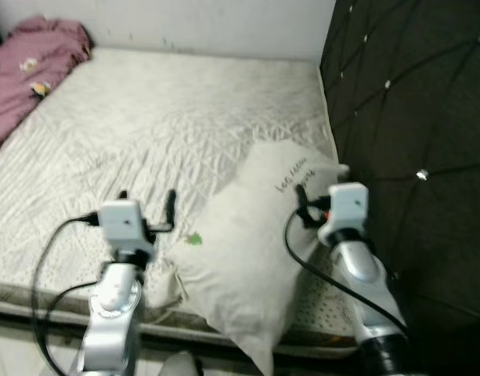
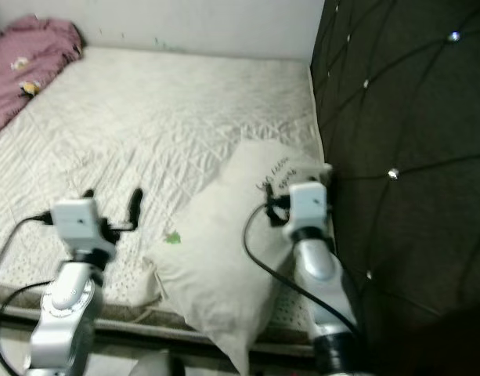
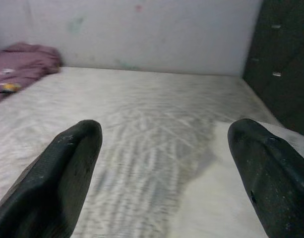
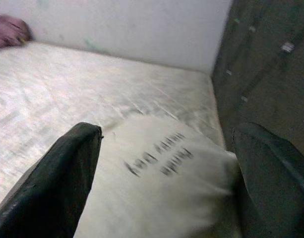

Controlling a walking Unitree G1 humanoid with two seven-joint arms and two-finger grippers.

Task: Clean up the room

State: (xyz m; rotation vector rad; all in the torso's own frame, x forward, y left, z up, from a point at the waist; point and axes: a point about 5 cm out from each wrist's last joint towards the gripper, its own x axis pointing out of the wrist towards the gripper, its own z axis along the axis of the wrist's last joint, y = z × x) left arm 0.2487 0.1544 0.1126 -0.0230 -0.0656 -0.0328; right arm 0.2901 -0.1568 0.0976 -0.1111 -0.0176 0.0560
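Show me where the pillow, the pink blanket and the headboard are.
pillow point(image 1: 247, 251), left eye view, middle of its face.
pink blanket point(image 1: 24, 66), left eye view, bunched folds.
headboard point(image 1: 412, 110), left eye view, dark padded panel.

The pillow point(image 1: 247, 258) is hanging off the near edge of the mattress point(image 1: 146, 125), its lower corner running out of frame; its dark lettering point(image 4: 159, 157) is blurring beyond reading. Far from the pillow, a pink blanket point(image 1: 24, 66) is being cropped by the frame's edge, its small printed motifs too tiny to identify.
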